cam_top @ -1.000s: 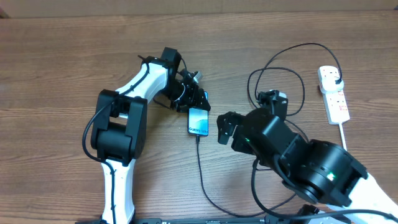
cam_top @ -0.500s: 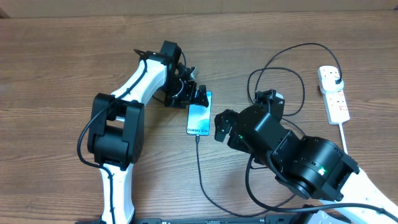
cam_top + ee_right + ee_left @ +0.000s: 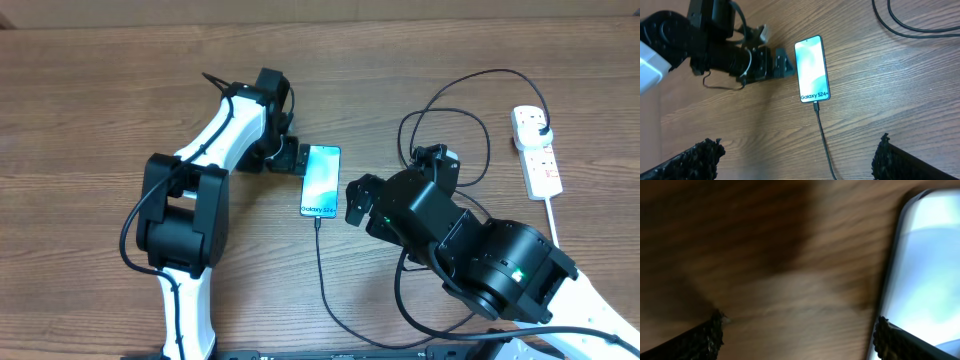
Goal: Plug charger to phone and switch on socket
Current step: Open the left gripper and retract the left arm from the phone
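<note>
The phone (image 3: pixel 321 180) lies flat on the wooden table with its light-blue screen up, and it also shows in the right wrist view (image 3: pixel 811 67) and the left wrist view (image 3: pixel 932 255). The thin black charger (image 3: pixel 322 262) meets the phone's bottom edge (image 3: pixel 822 135), loops right, and its plug sits in the white socket strip (image 3: pixel 537 152). My left gripper (image 3: pixel 291 158) (image 3: pixel 800 327) is open and empty just left of the phone; it shows in the right wrist view (image 3: pixel 776 65). My right gripper (image 3: pixel 355 203) (image 3: pixel 797 150) is open and empty, right of the phone, above the cable.
The strip's thick white cord (image 3: pixel 552 218) runs down the right side. Loops of the black cable (image 3: pixel 445 100) lie behind my right arm. The right arm's bulky body (image 3: pixel 480 255) fills the lower right.
My left gripper has drawn back from over the phone's top end to its left side. The phone lies almost exactly where it was. The right arm shifted slightly left.
</note>
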Motion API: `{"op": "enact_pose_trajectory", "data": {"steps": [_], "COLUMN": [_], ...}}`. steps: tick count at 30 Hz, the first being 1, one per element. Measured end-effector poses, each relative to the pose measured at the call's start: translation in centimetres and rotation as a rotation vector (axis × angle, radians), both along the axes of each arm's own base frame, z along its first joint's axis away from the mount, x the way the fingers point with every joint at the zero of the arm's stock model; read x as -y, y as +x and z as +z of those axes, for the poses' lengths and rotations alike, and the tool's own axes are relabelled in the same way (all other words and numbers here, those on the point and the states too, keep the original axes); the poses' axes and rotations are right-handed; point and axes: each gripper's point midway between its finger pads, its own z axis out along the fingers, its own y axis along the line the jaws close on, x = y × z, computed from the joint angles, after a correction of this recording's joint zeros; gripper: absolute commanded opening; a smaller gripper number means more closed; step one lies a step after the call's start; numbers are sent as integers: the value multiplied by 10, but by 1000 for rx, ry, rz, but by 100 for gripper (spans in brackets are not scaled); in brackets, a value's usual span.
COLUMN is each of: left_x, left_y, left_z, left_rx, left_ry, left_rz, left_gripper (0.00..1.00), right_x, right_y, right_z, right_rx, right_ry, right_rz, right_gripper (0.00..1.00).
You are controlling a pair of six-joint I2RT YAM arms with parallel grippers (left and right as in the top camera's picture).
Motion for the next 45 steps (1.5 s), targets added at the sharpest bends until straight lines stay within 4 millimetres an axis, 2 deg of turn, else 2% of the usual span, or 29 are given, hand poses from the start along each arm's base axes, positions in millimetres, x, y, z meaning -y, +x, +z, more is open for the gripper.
{"op": "enact_pose_trajectory", "data": {"steps": [3,5,8,11,12,17,18,19,23,27,30,32,38,45], "left_x": [-11,-14,-16,-18,-20,-28,-32,-33,-45,-70,-93,-101,-108,-110], "left_y": [-4,1,7,4,-1,-28,-40,-43,-82,-124,-148,-158,-162,-165], "left_z": [13,37,92,151,171,244,263,267,301,318,321,323,325,324], "left_rx": [21,84,226,367,410,585,639,648,766,879,944,964,982,989], "left_ry": [50,55,33,0,-11,-60,-75,-78,-106,-69,-3,19,45,52], "left_rz": [2,7,15,23,26,36,39,39,49,88,134,150,167,172], "left_gripper": [100,100,100,100,100,100,99,100,100,100,100,100,100,100], "right_x": [2,6,17,34,41,74,81,83,101,119,127,127,121,124], "right_y": [0,-2,-5,-11,-13,-22,-21,-21,-15,-8,-5,-4,-2,-11], "right_z": [-1,-3,-9,-16,-18,-25,-26,-26,-36,-46,-56,-62,-76,-99], "right_rx": [-7,-19,-45,-75,-84,-111,-111,-110,-120,-135,-155,-169,-188,-241], "right_ry": [2,-4,-27,-71,-89,-166,-172,-173,-186,-192,-189,-184,-158,-193], "right_rz": [-17,-40,-96,-177,-206,-361,-404,-413,-518,-615,-661,-670,-670,-669], "right_gripper": [100,100,100,100,100,100,100,100,100,100,100,100,100,100]}}
